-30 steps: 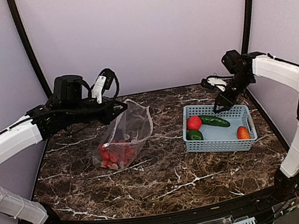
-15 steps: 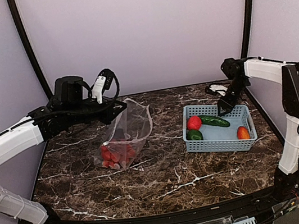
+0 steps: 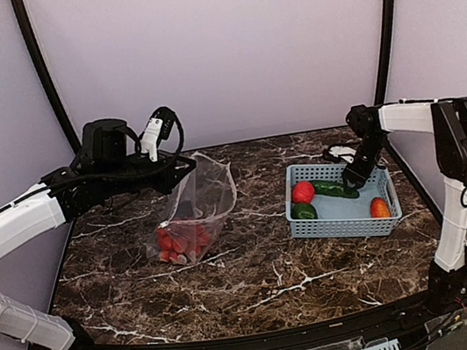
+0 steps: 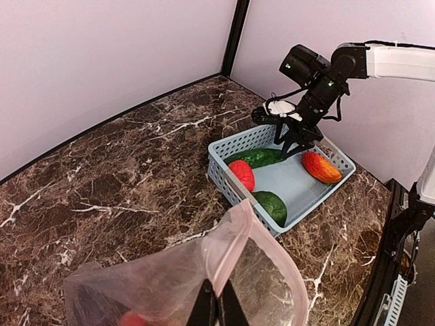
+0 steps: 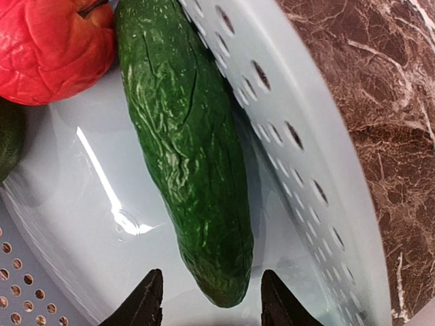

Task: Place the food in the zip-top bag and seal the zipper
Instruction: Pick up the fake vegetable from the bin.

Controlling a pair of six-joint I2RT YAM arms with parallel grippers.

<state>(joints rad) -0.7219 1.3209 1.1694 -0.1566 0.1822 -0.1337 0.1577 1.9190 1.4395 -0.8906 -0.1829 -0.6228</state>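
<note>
The clear zip-top bag [image 3: 200, 200] stands on the table with its mouth held up and open; red strawberries [image 3: 179, 240] lie in its bottom. My left gripper [image 4: 217, 309] is shut on the bag's mouth edge, right at the pinkish zipper [image 4: 272, 246]. In the light-blue basket [image 3: 345, 226] lie a green cucumber [image 3: 335, 188], a red piece [image 3: 303, 191], a dark green piece [image 3: 303, 211] and an orange-red piece [image 3: 379, 207]. My right gripper [image 5: 212, 302] is open low inside the basket, its tips either side of the cucumber's [image 5: 183, 149] near end, not touching it.
The basket's slotted wall [image 5: 299, 156] runs close along the cucumber's back side. The red piece [image 5: 47, 47] touches the cucumber's far end. Bare marble table [image 3: 259, 277] lies in front of bag and basket. Dark frame posts stand at the back corners.
My right gripper has come down from above the basket's back rim into the basket, to the cucumber's end. The left arm and the bag have not moved.
</note>
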